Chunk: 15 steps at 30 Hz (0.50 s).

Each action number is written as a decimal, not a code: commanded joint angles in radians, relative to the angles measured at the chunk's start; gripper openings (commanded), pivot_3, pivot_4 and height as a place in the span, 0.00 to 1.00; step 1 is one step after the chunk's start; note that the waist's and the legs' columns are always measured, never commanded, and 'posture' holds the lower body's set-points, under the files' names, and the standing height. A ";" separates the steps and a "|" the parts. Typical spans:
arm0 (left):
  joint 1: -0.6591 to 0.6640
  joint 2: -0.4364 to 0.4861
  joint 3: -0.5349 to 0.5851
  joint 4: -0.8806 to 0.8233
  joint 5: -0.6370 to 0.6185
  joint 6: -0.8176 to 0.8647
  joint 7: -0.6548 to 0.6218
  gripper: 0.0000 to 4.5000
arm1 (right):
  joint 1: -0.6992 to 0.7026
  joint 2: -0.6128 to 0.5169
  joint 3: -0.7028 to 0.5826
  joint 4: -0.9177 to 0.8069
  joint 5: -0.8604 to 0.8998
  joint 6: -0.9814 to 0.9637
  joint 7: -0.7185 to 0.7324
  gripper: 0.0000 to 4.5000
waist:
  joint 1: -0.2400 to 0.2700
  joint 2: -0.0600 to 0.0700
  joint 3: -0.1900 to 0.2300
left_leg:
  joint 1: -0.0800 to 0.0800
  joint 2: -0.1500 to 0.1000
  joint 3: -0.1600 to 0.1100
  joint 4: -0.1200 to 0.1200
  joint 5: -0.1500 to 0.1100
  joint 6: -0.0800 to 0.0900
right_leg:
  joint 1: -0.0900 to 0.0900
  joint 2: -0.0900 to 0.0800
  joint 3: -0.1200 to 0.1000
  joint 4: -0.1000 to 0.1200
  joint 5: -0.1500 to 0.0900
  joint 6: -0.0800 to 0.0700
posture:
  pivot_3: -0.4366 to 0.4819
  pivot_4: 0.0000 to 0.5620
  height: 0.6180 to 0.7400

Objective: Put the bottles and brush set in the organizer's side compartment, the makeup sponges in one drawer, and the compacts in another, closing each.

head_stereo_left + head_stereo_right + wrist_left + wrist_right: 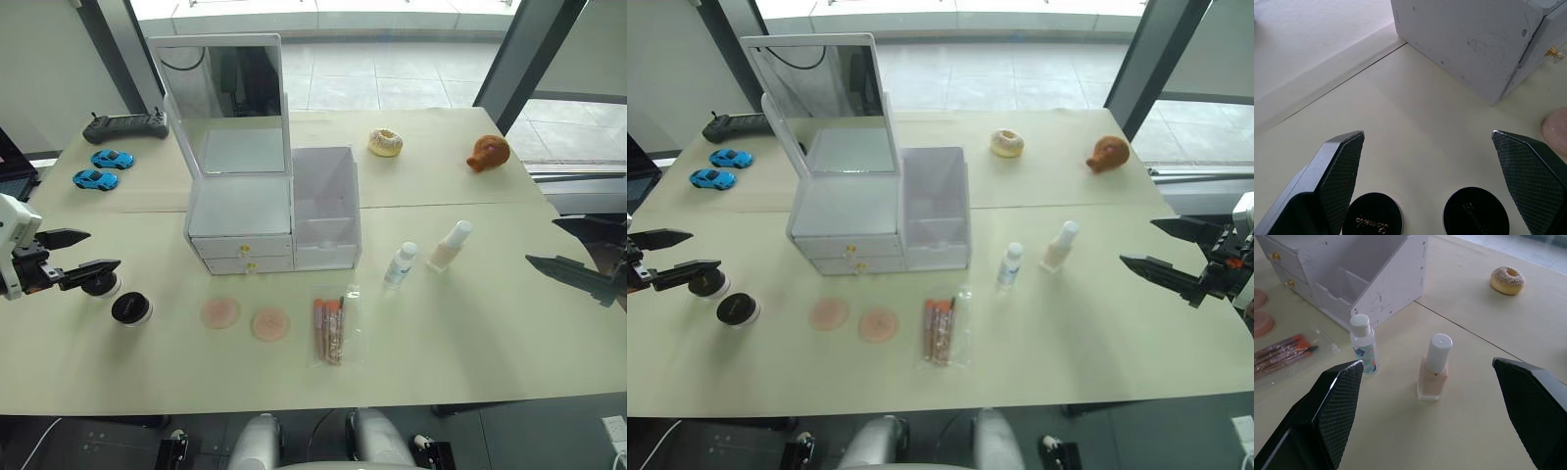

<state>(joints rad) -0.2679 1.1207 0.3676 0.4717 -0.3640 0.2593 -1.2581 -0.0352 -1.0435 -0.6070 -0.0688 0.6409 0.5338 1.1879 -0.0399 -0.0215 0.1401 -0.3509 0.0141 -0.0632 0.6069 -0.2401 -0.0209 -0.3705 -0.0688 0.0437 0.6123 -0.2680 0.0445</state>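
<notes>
Pale desk (470, 323) holds a white organizer (245, 211), drawers shut, side compartment (326, 211) empty. In front of it lie sponges (270, 323), brush set (330, 330), bottles (400, 264) and compacts (131, 308). Both jaws spread apart, holding nothing.

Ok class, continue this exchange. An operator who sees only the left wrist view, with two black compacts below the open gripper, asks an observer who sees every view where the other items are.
Operator: Where are the bottles?
Observer: The clear bottle and the beige bottle stand upright to the right of the side compartment.
Operator: And the brush set?
Observer: The brush set lies flat in front of that compartment, nearer the robot.
</notes>
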 commanded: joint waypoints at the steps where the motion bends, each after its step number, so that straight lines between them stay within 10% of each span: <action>1: -0.048 0.014 0.009 0.037 -0.007 -0.001 0.002 1.00 | -0.020 -0.005 -0.024 -0.007 0.004 -0.022 -0.006 1.00 | 0.000 0.000 0.000 | 0.000 0.000 0.000 0.000 0.000 0.000 | 0.000 0.000 0.000 0.000 0.000 0.000 | 0.48 0.27 1.00; 15: -0.300 -0.126 -0.130 -0.430 -0.226 0.336 0.000 1.00 | 0.155 0.100 -0.140 -0.344 0.044 0.047 -0.152 1.00 | 0.019 -0.002 -0.001 | -0.003 0.001 0.000 0.003 0.000 0.000 | 0.002 0.003 0.002 0.000 0.001 0.001 | 0.48 0.27 1.00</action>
<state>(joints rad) -0.5314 1.0039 0.2433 0.1281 -0.5469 0.5492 -1.2872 0.1078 -0.9479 -0.6871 -0.3366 0.6558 0.5721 1.0657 -0.0208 -0.0238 0.1387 -0.3539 0.0148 -0.0619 0.6096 -0.2401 -0.0209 -0.3685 -0.0655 0.0474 0.6122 -0.2672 0.0458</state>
